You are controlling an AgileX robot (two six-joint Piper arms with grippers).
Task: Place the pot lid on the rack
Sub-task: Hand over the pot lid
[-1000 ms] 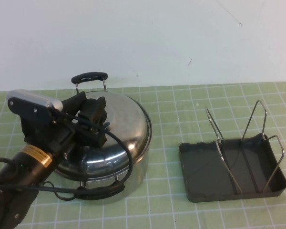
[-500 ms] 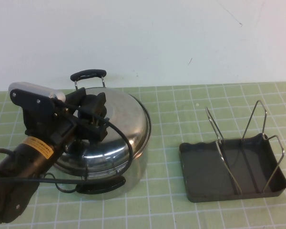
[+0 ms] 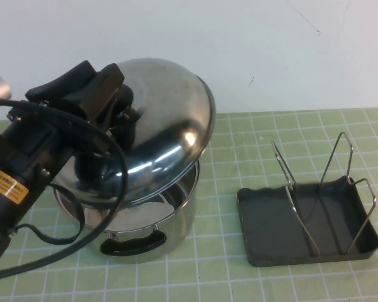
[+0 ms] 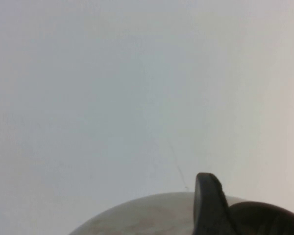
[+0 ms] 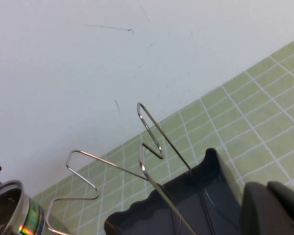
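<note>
The left gripper (image 3: 116, 104) sits in the upper left of the high view, its black fingers (image 3: 82, 85) closed on the black knob (image 3: 124, 96) of the pot lid (image 3: 157, 126), so the lid hangs directly from the gripper. The shiny dome spreads out to the right of and below the fingers, tilted, with its far edge raised toward the white wall (image 3: 271, 50) and its near edge low. In the left wrist view the lid (image 4: 137, 218) shows as a pale curve at the bottom edge beside one dark finger (image 4: 208, 205). Under the lid, in the lower left of the high view, stands the open steel pot (image 3: 170, 217), its black handle (image 3: 132, 242) facing the camera. The rack (image 3: 264, 214) lies in the lower right on the green checked mat (image 3: 220, 270), well apart from the lid, its wire loops (image 3: 337, 157) upright. The right gripper (image 5: 274, 208) appears only in the right wrist view, in the lower right corner near the rack (image 5: 186, 196); its fingers are shut on nothing.
</note>
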